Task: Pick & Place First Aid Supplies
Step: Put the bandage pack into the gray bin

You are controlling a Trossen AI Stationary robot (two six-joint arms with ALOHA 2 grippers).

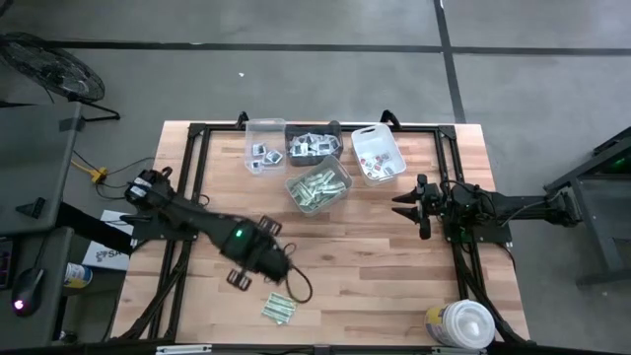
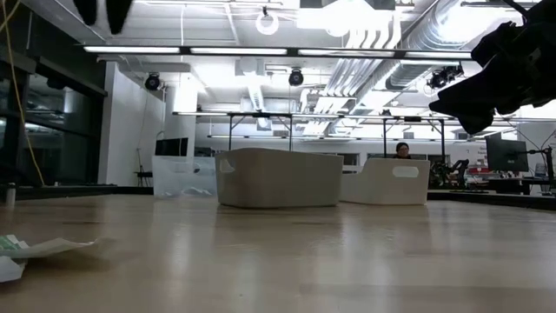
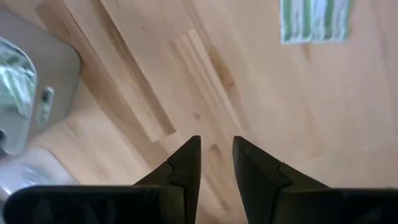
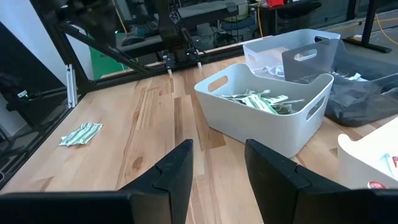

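A small heap of green-and-white strip packets (image 1: 279, 310) lies flat on the wooden table near its front edge; it also shows as packets (image 3: 314, 20) and packets (image 4: 81, 134). My left gripper (image 3: 216, 146) points straight down, high above bare wood, just left of and beyond that heap. Its fingers stand a little apart with nothing between them. In the high view the left wrist (image 1: 258, 256) hides them. My right gripper (image 4: 217, 149) waits at the table's right side, level and open, holding nothing.
Along the far edge stand a clear bin (image 1: 264, 146), a dark bin (image 1: 314, 146) and a white bin (image 1: 378, 155), each holding packets. In front of them a white bin (image 1: 318, 187) holds green strips. A big round white tub (image 1: 463, 325) sits at the near right corner.
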